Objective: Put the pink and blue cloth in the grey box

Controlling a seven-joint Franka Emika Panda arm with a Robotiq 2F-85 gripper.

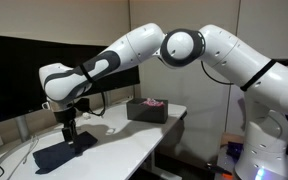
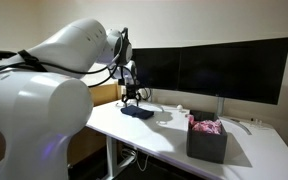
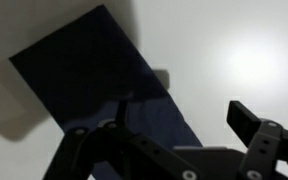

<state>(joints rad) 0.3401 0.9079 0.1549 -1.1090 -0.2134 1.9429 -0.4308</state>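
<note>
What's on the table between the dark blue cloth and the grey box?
Nothing that I can see. Between the blue cloth and the grey box there is only bare white table, as an exterior view shows.

Box (image 1: 146,110): on the table (image 1: 124,137), toward one end.
Bundled cloth (image 2: 206,126): inside the box.
Spread cloth (image 1: 59,153): flat on the table toward the opposite end, well apart from the box.
Gripper (image 1: 72,134): directly over the spread cloth; contact cannot be told.
Monitors (image 2: 214,70): along the table's back, behind the box and spread cloth.
</note>
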